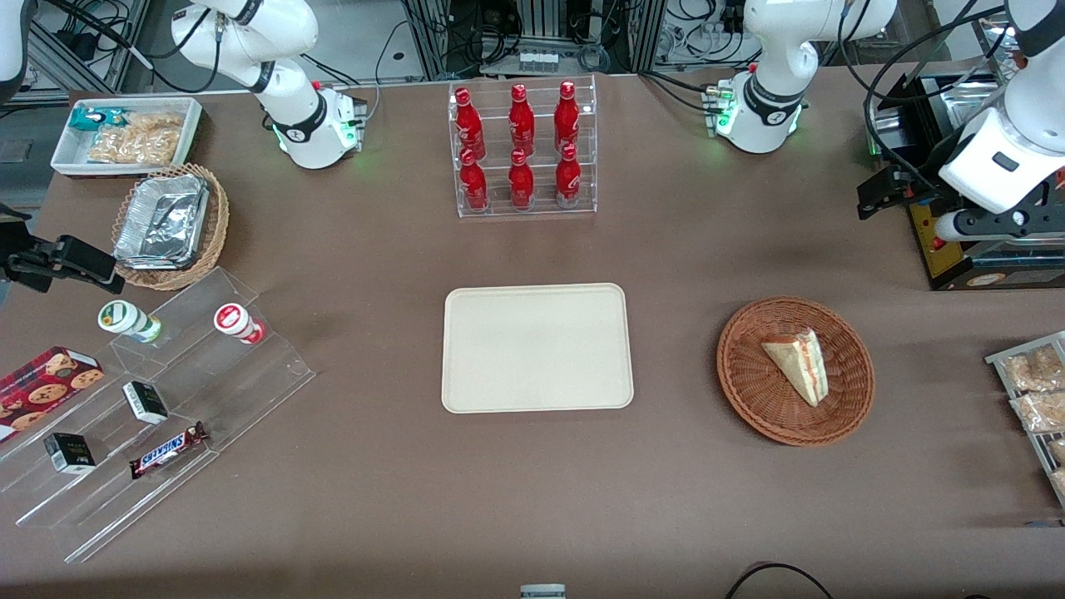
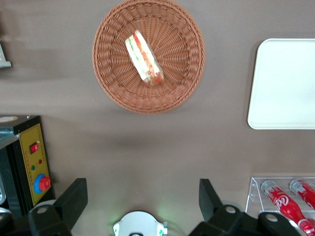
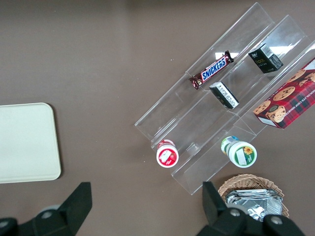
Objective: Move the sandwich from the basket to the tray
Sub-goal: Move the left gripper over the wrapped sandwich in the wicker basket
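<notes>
The sandwich [image 1: 800, 363], a pale bread wedge with red and green filling at its edge, lies in the round reddish-brown wicker basket [image 1: 740, 391]. The cream tray [image 1: 537, 348] lies flat and bare beside the basket, toward the parked arm's end. My left gripper [image 1: 882, 193] hangs high above the table, farther from the front camera than the basket and toward the working arm's end. In the left wrist view the gripper [image 2: 142, 196] is open wide and holds nothing, well apart from the sandwich [image 2: 143, 58], the basket [image 2: 113, 83] and the tray [image 2: 285, 83].
A clear rack of red bottles [image 1: 522, 150] stands farther back than the tray. A black and yellow control box [image 1: 957, 241] sits off to the side of my gripper. Bagged snacks [image 1: 1036, 391] lie at the working arm's end. A clear stepped shelf [image 1: 166, 399] with snacks stands toward the parked arm's end.
</notes>
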Available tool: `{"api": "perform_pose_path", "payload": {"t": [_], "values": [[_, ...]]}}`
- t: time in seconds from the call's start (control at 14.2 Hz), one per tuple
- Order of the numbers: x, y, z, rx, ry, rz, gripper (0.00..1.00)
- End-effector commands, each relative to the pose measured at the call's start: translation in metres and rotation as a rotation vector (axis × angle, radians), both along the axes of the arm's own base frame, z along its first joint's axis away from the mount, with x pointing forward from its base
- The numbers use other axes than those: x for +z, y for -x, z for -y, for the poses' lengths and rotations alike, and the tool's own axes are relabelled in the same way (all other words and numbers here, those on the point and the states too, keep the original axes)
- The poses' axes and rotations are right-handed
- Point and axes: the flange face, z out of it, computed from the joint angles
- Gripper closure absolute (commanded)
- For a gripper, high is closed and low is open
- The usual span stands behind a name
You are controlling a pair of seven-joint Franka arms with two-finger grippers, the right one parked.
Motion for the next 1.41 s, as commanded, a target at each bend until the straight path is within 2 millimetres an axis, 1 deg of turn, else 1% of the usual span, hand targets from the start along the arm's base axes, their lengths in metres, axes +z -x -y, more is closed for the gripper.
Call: {"api": "perform_pose_path", "payload": {"t": [0.0,0.14,0.21,0.35,0.42,0.56,0.85,0.99,1.2,1.34], "values": [[0.003,-0.006,-0.005,-0.006,0.009,-0.012,0.00],[-0.010,-0.014,-0.007,-0.015,-0.004,-0.029,0.00],[-0.024,-0.023,-0.008,-0.012,-0.004,-0.044,0.00],[-0.061,-0.041,-0.009,-0.009,-0.006,-0.089,0.00],[-0.082,-0.052,-0.018,0.009,-0.005,-0.098,0.00],[-0.119,-0.063,-0.018,0.013,-0.006,-0.101,0.00],[-0.178,-0.062,-0.021,0.033,-0.008,-0.098,0.00],[-0.204,-0.061,-0.021,0.041,-0.007,-0.062,0.00],[-0.242,-0.060,-0.014,0.156,-0.020,0.012,0.00],[-0.261,-0.062,-0.012,0.258,-0.032,0.017,0.00]]}}
